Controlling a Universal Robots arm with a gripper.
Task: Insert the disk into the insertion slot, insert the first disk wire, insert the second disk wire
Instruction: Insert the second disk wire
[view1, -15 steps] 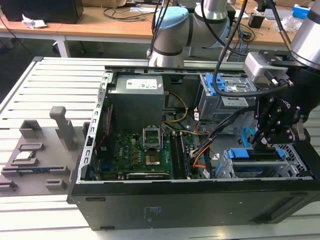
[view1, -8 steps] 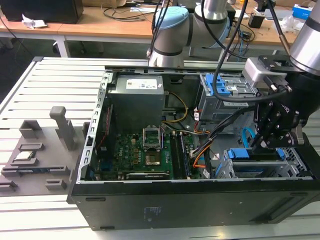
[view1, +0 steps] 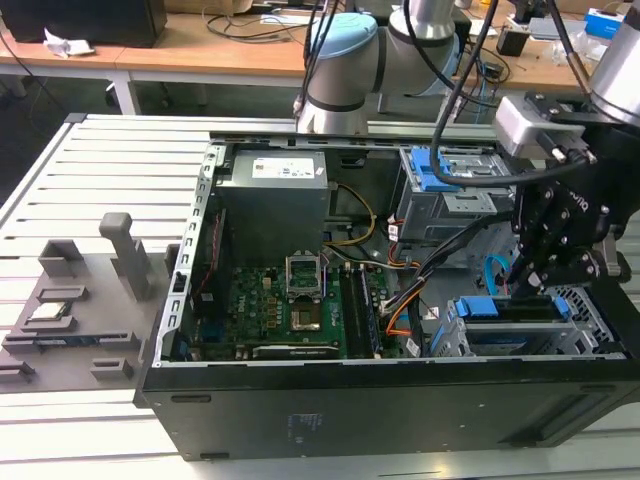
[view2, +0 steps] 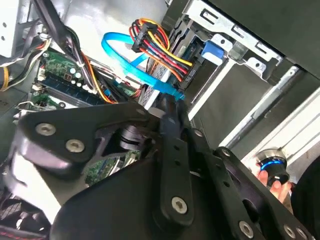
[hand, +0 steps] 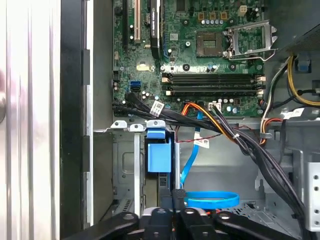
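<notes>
The black gripper (view1: 528, 290) reaches into the open computer case, jaws apparently pinched on a light-blue data cable (hand: 210, 199). Beneath it, the disk (view1: 510, 322) sits in the insertion slot (view1: 590, 325). The first wrist view reveals the green motherboard (hand: 200, 55). Beyond stand wooden desks (view1: 200, 55).

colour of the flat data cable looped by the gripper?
Bright blue. The flat cable loops beside the gripper, clearest in the first wrist view.

- The arm (view1: 420, 30) has silver tubes and pale blue joint caps.
- Black cables run along it.
- The gripper (view1: 527, 283) is black linkage fastened with silver screws (view2: 75, 145).
- A grey camera box (view1: 525, 122) sits at the wrist.
</notes>
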